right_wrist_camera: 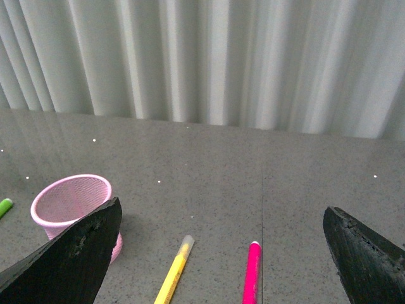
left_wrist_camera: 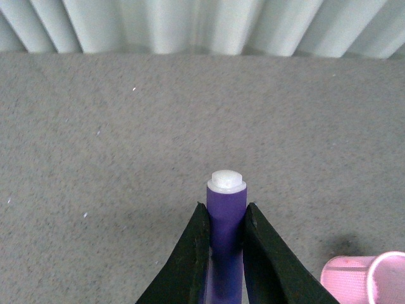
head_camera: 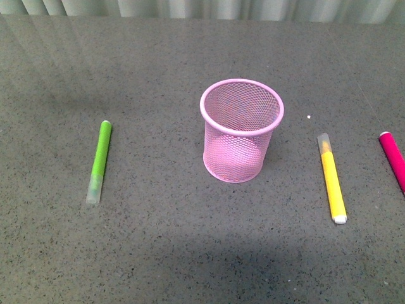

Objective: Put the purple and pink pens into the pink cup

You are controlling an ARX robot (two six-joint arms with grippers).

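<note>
Lab-like test setup, grey speckled tabletop [head_camera: 158, 253], pale pleated curtain [right_wrist_camera: 209, 63] as backdrop

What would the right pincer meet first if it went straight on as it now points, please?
The open right pincer would probably meet the curtain, passing over the pink pen lying on the table ahead, with the yellow pen beside that line; depth is unclear.

The left end effector [left_wrist_camera: 226, 208] has two matte black, wedge-shaped fingers [left_wrist_camera: 188, 253] tapering to narrow tips. The right end effector [right_wrist_camera: 221, 209] has similar black fingers [right_wrist_camera: 76, 253], faintly scuffed.
</note>
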